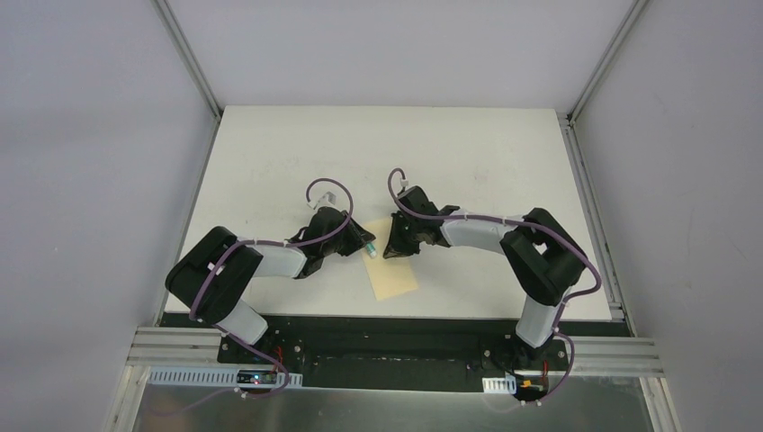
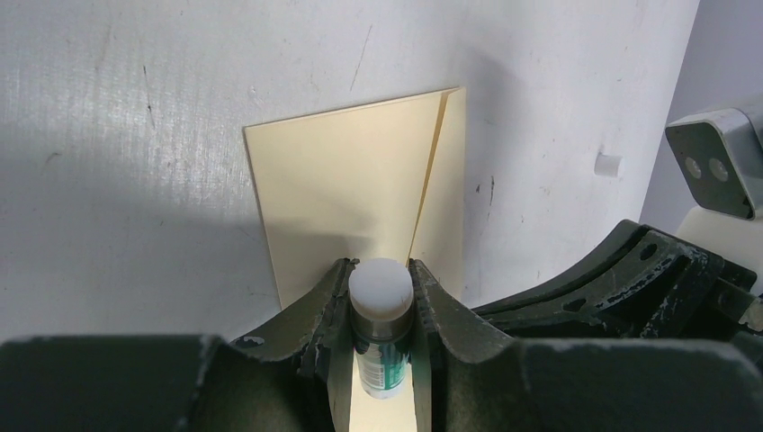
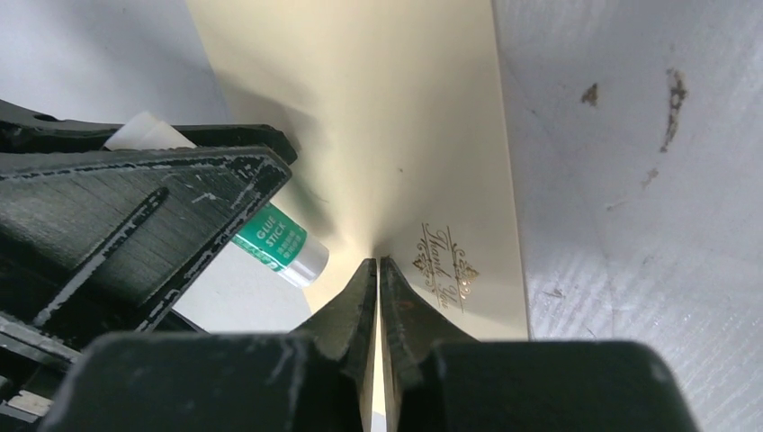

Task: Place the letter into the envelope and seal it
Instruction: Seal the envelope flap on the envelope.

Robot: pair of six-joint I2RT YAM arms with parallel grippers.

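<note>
The yellow-tan envelope (image 1: pixel 394 277) lies flat near the table's front edge, between the two arms. In the left wrist view the envelope (image 2: pixel 346 189) shows a fold line down its right side. My left gripper (image 1: pixel 364 245) is shut on a white-green glue stick (image 2: pixel 381 297), with its white tip over the envelope's left edge. My right gripper (image 3: pixel 378 261) is shut on top of the envelope (image 3: pixel 396 117), beside gold "Thank You" lettering (image 3: pixel 445 261). The glue stick (image 3: pixel 274 241) is just left of the right fingers. The letter is not in view.
A small white cap (image 2: pixel 608 164) lies on the white table (image 1: pixel 468 153) right of the envelope. Aluminium frame rails (image 1: pixel 589 198) run along the table's sides. The two grippers are close together over the envelope's far end.
</note>
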